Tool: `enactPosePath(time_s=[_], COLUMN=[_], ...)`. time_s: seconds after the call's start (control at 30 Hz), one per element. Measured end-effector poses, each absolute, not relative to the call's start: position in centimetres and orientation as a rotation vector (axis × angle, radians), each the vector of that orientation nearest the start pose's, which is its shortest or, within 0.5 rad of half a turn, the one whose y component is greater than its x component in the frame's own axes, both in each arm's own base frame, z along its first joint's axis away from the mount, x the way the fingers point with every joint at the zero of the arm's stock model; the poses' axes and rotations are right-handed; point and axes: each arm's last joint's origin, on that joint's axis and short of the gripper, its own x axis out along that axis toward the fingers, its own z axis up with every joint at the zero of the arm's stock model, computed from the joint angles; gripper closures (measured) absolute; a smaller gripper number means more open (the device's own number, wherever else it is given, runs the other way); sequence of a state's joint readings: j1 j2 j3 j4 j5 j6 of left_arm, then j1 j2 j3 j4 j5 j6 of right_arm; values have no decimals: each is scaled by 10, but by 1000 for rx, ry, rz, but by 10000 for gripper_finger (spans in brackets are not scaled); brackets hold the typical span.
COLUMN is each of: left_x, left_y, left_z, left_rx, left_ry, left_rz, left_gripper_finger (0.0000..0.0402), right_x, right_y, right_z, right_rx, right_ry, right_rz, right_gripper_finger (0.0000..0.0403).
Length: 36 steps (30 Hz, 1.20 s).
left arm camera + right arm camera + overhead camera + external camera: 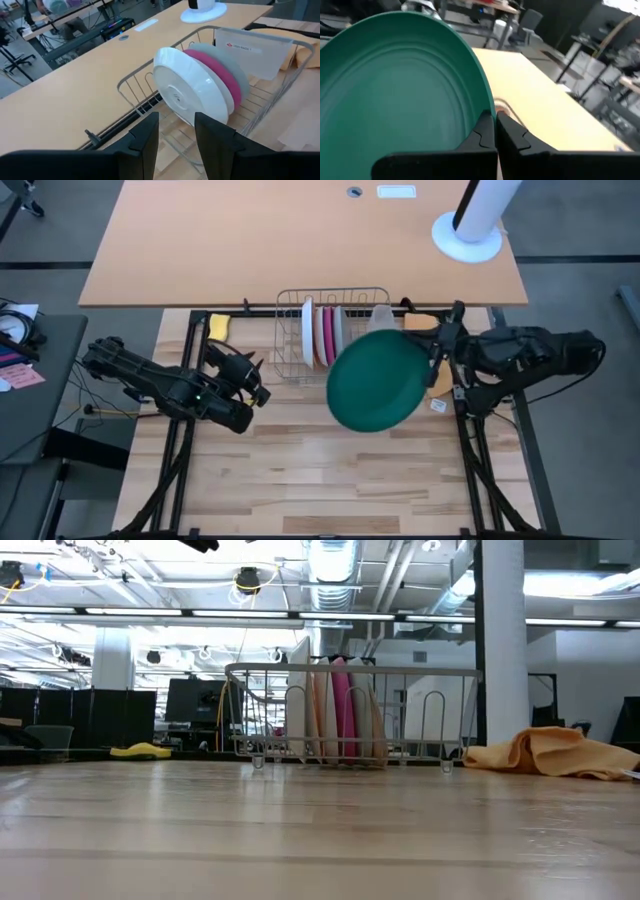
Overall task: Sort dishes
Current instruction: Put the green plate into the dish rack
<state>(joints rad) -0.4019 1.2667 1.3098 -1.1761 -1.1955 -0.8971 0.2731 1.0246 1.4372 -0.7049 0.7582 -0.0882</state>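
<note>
Worktop [300, 480]: pale wooden slats, with a larger tan table beyond its far edge.

Wire rack [290, 330]: stands at the middle of the worktop's far edge. It holds plates upright on edge, side by side: a white plate [192, 87] on the outside toward the left arm, then a pink plate [222, 75], then a grey plate [235, 62]. The low view also shows an orange-toned plate [322, 720] among them. A clear plastic tub [252, 52] sits at the rack's right end, beyond the grey plate.

Green plate [375, 380]: held in the air over the worktop, just in front of the rack's right half and partly covering it from above, clear of the surface.

Right gripper [495, 131]: near the worktop's right edge, fingers clamped on the green plate's rim.

Left gripper [176, 137]: hangs just left of the rack near the far edge, fingers parted and holding nothing, facing the white plate.

Yellow sponge [218, 326]: far left corner of the worktop, left of the rack.

Orange cloth [545, 752]: crumpled at the far right corner.
</note>
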Motion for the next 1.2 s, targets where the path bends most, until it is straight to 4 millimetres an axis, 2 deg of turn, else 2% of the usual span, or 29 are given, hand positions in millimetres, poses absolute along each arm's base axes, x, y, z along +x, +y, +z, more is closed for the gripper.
enactPosePath(time_s=[0.2,0.4,0.53,0.7,0.83,0.97,1.2], left_x=[215,231,248,271,283,288,290], left_y=[-62,-72,-79,-83,-89,-90,-75], left_z=[360,368,368,363,361,363,360], left_rx=[1,-6,7,74,87,39,-22], left_ry=[316,282,264,246,245,210,201], left_rz=[980,892,820,800,719,683,775], left_gripper_finger=[280,270,236,183,155,146,146], right_x=[144,141,147,162,178,192,212], right_y=[18,14,13,21,30,37,50], right_z=[418,374,373,379,378,377,375], right_rx=[-182,-184,-217,-237,-283,-343,-426], right_ry=[232,180,120,75,72,85,69], right_rz=[-575,-774,-850,-835,-834,-867,-859], right_gripper_finger=[403,403,403,403,403,403,403])
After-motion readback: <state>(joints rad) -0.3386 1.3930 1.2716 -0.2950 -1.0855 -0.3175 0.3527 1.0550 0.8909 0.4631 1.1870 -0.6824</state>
